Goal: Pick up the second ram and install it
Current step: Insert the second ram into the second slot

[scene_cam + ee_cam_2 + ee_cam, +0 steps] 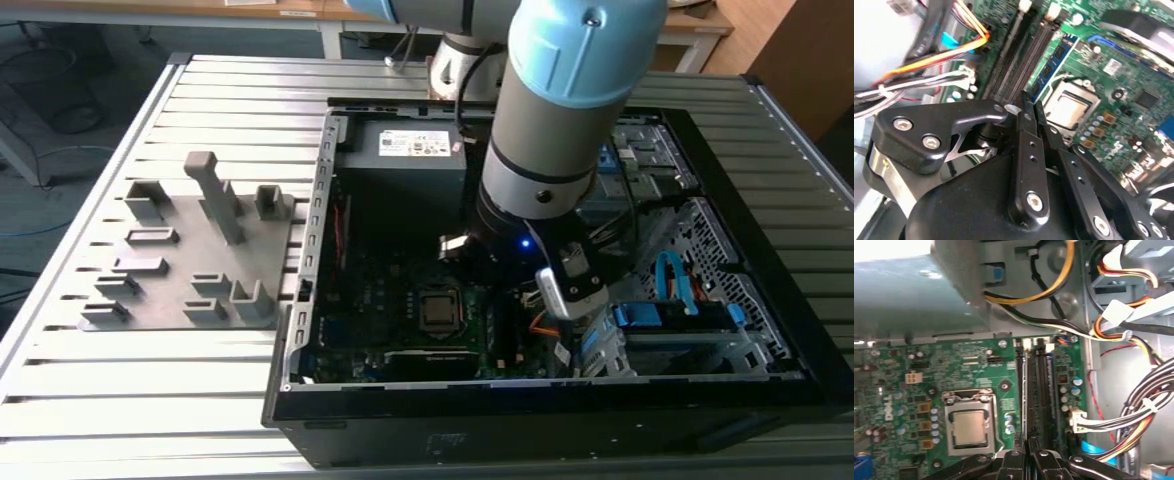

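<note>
Inside the open computer case (307, 330) on the bench (160, 440), the gripper (1026, 457) is clenched on the thin edge of the second ram (1024, 390), standing it in the memory slots (1041, 390) beside the processor socket (970, 422); seating appears underway, calling for straight, even downward pressure.

Glossy black plastic hand (1029, 107), matt green motherboard (919, 370), brushed-metal processor lid (969, 427), ribbed metal table (160, 420).
</note>
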`<state>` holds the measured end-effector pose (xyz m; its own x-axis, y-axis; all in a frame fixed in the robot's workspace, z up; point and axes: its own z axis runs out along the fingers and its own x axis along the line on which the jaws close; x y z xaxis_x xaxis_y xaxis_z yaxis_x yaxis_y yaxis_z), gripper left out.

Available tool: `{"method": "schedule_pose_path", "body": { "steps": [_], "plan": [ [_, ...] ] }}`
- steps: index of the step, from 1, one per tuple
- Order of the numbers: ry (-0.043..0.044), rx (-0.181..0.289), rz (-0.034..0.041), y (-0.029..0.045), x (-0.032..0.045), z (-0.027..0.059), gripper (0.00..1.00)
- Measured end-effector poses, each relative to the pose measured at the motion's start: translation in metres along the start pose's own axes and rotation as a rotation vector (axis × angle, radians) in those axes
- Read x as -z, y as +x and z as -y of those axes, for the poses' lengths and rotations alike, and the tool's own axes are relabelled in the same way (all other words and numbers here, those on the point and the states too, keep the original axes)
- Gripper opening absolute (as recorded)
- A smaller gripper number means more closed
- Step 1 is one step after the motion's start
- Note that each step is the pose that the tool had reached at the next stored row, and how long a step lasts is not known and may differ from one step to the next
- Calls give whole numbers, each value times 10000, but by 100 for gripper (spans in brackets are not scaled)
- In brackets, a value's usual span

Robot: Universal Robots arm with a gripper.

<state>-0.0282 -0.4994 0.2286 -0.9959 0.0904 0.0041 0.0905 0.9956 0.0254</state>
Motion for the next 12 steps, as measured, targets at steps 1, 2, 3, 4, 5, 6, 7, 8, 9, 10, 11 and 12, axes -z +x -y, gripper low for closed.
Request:
{"method": "schedule_pose_path", "body": {
  "steps": [1,2,3,4,5,6,7,8,9,10,11,12],
  "plan": [
    [12,26,-4,-7,-10,0,14],
    [26,102,-9,-11,-20,-1,14],
    [39,175,-13,-13,-29,0,14],
    [47,205,-15,-14,-37,0,14],
    [53,205,-15,-14,-46,0,14],
    [60,206,-14,-14,-54,0,14],
    [68,199,-13,-15,-62,0,14],
    [76,182,-12,-15,-72,1,14],
    [87,166,-10,-15,-81,1,14],
    [103,161,-9,-16,-87,1,14],
    [124,160,-7,-16,-91,1,14],
    [166,158,-5,-15,-92,0,14]
  ]
}}
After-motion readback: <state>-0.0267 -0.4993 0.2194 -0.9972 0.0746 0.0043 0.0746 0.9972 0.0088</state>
